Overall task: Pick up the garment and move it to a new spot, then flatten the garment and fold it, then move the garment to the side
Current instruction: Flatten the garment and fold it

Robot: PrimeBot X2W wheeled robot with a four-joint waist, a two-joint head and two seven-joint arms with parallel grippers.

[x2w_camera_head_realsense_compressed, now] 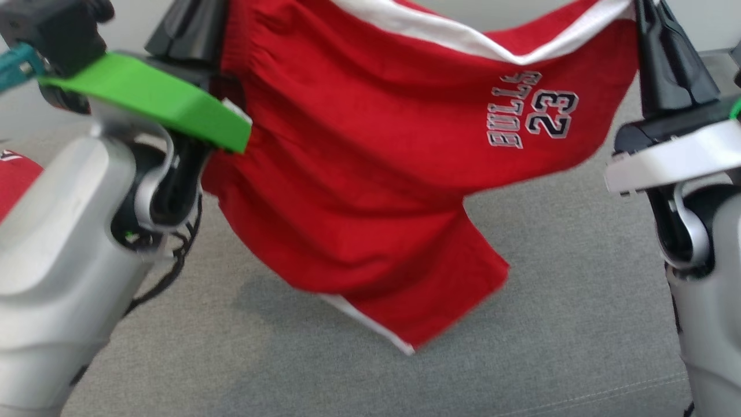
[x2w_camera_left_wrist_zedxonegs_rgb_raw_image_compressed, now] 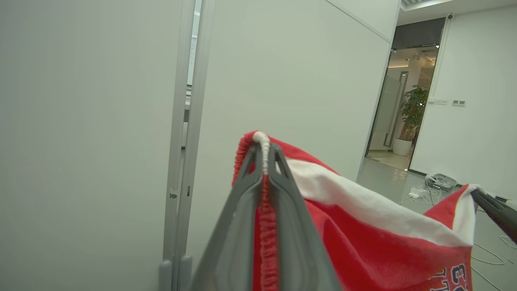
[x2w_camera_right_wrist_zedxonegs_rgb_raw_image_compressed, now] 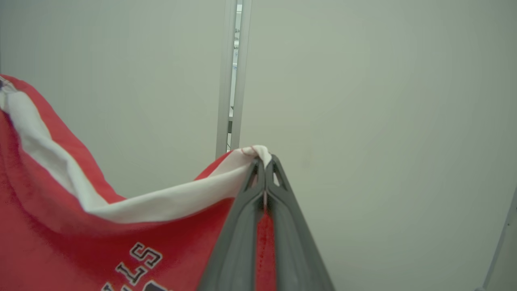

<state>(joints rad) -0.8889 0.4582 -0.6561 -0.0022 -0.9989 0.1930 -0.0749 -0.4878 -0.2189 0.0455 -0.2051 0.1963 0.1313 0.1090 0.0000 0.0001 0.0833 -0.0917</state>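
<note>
Head view: the red Bulls shorts [x2w_camera_head_realsense_compressed: 370,174] hang stretched between the left gripper [x2w_camera_head_realsense_compressed: 194,26] and the right gripper [x2w_camera_head_realsense_compressed: 651,29], with a grey cushion [x2w_camera_head_realsense_compressed: 550,324] below both.

Left wrist view: the left gripper's fingers [x2w_camera_left_wrist_zedxonegs_rgb_raw_image_compressed: 238,218] are pinched tight on the ribbed waistband corner at their tips.

Right wrist view: the right gripper's fingers [x2w_camera_right_wrist_zedxonegs_rgb_raw_image_compressed: 242,226] are clamped on the white-striped corner, and the cloth sags away to their left.

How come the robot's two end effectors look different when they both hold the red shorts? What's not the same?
The left end effector pinches the red gathered edge of the shorts; the right end effector pinches a white-trimmed corner. The left wrist carries a bright green piece; the right wrist carries a white plate. Both are shut on the shorts, holding them up over the grey surface.
</note>
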